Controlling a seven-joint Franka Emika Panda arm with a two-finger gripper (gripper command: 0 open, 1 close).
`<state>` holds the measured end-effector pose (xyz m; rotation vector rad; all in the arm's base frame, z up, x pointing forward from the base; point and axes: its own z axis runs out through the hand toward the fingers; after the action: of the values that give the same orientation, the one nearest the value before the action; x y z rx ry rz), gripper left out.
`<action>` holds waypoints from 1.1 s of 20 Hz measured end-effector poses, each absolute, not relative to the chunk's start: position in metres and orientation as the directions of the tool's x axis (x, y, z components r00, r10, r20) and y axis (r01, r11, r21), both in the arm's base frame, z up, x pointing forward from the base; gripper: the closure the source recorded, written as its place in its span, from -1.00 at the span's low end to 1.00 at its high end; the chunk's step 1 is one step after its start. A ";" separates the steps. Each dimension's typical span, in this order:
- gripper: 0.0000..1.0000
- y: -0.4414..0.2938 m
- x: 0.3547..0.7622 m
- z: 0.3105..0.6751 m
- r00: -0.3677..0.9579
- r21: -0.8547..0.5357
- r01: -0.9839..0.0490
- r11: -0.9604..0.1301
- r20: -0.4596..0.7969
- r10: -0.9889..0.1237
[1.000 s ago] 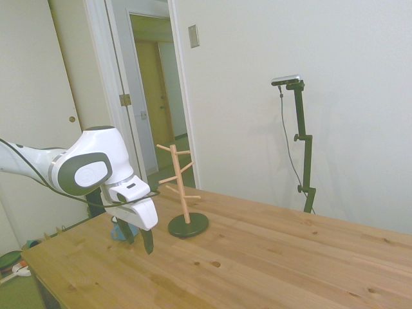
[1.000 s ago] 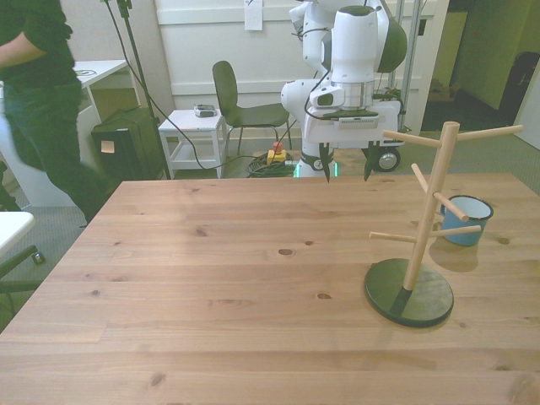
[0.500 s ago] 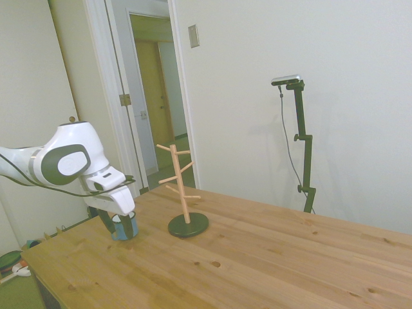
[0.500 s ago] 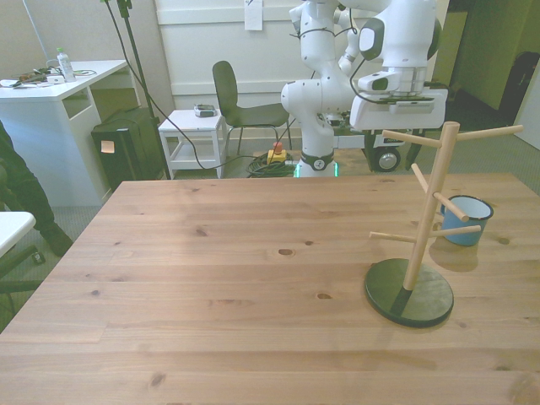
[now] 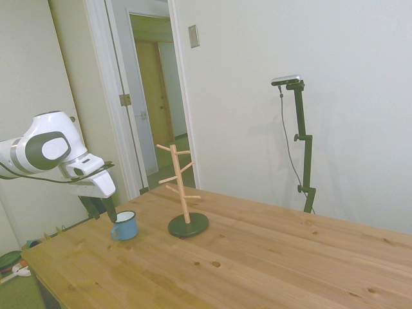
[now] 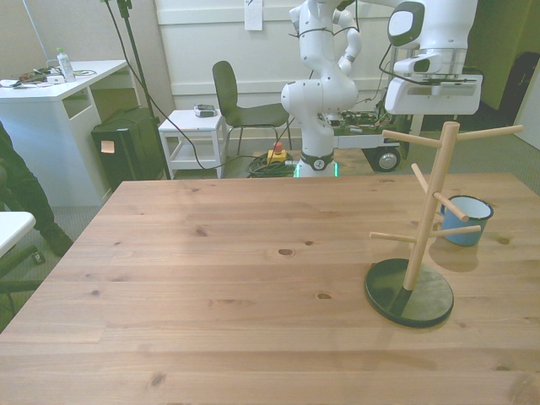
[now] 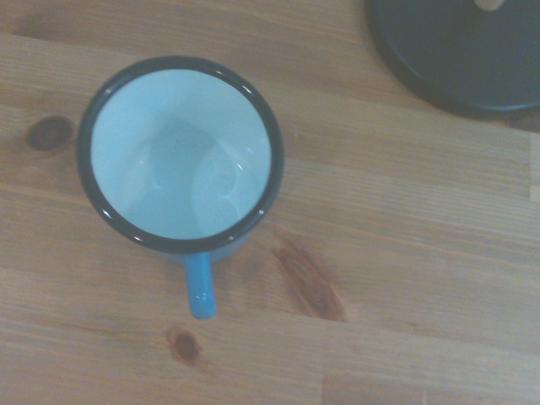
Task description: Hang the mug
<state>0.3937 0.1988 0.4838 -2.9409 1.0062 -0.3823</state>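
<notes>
The light-blue mug stands upright on the wooden table, beside the wooden peg tree with its dark round base. In the front view the mug sits behind the peg tree, at the front view's right. My gripper hangs just above and beside the mug, its dark fingers apart and holding nothing. From straight overhead, the wrist view shows the mug with its white inside, dark rim and blue handle. The tree's base lies close by.
Several pegs stick out from the tree, one pointing toward the mug. The table's edge runs near the mug in the side view. A person in dark clothes is at the front view's left edge.
The arm has swung toward the front view's right and risen, from the table's middle to above the mug. The person has moved off to the left edge.
</notes>
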 end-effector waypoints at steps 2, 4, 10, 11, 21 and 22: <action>-1.00 0.210 0.400 0.485 0.770 -0.081 -0.593 -0.801 0.235 -0.593; -1.00 0.220 0.408 0.488 0.775 -0.080 -0.584 -0.808 0.243 -0.584; -1.00 0.242 0.432 0.471 0.788 -0.052 -0.574 -0.817 0.235 -0.569; -1.00 0.245 0.436 0.468 0.790 -0.047 -0.573 -0.818 0.236 -0.566; -1.00 0.285 0.461 0.447 0.803 -0.032 -0.555 -0.831 0.240 -0.545; -1.00 0.287 0.463 0.445 0.803 -0.032 -0.555 -0.831 0.239 -0.545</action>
<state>0.4630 0.2870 0.4453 -3.0208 0.9220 -0.3812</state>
